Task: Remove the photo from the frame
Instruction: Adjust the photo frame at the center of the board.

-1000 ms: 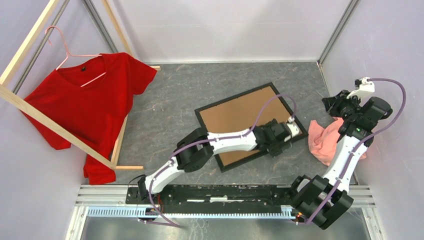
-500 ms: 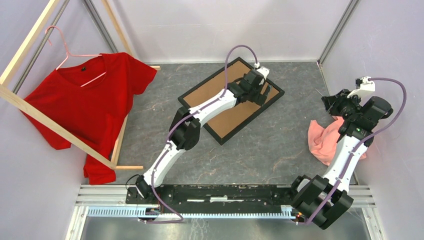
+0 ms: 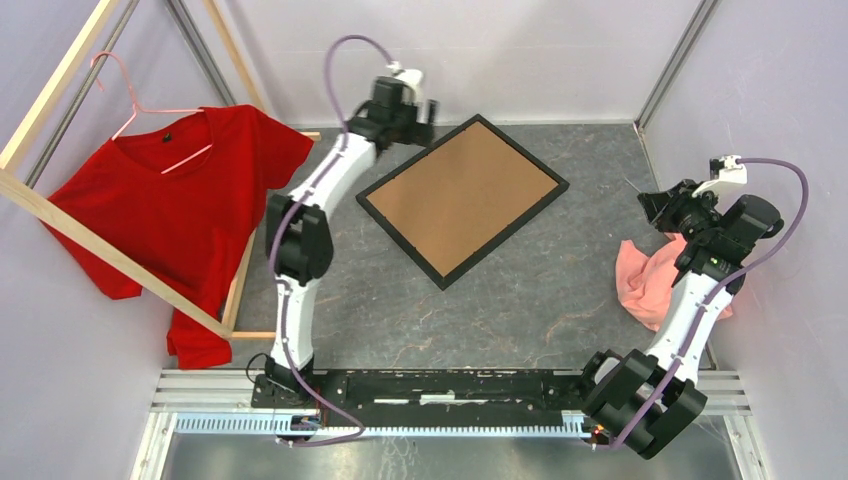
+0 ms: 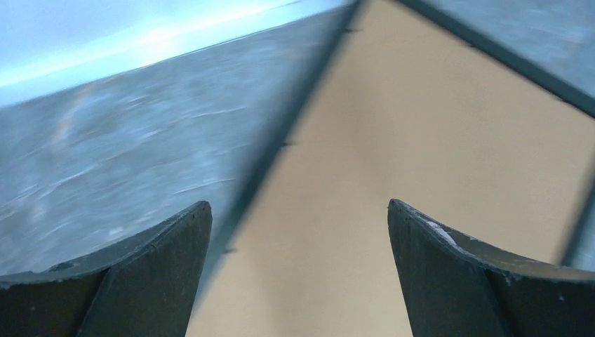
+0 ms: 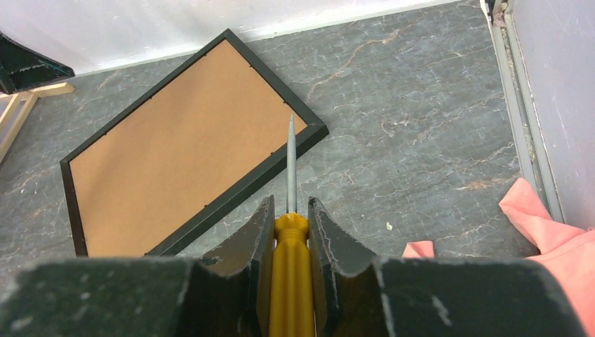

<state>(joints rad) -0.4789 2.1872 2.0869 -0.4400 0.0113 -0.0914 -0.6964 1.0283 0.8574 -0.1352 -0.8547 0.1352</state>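
The black frame (image 3: pixel 505 236) lies face down on the grey table, its brown backing board (image 3: pixel 463 198) up. The photo is hidden beneath it. My left gripper (image 3: pixel 415 112) hovers open by the frame's far corner. In the left wrist view its gripper (image 4: pixel 298 203) has spread fingers over the backing board (image 4: pixel 421 126) and the frame (image 4: pixel 281 140) edge, holding nothing. At the right, my right gripper (image 3: pixel 665 205) is shut on a yellow-handled screwdriver (image 5: pixel 290 281). In its wrist view the gripper (image 5: pixel 290 203) points the blade toward the frame (image 5: pixel 238 191), well short of it.
A red T-shirt (image 3: pixel 190 210) hangs on a pink hanger from a pale wooden rack (image 3: pixel 60 215) at the left. A pink cloth (image 3: pixel 645 280) lies under the right arm by the right wall. Walls close in the back and both sides.
The left arm swung from the frame's near right side across it to the far corner. The frame slid toward the back and turned. The right arm held still.
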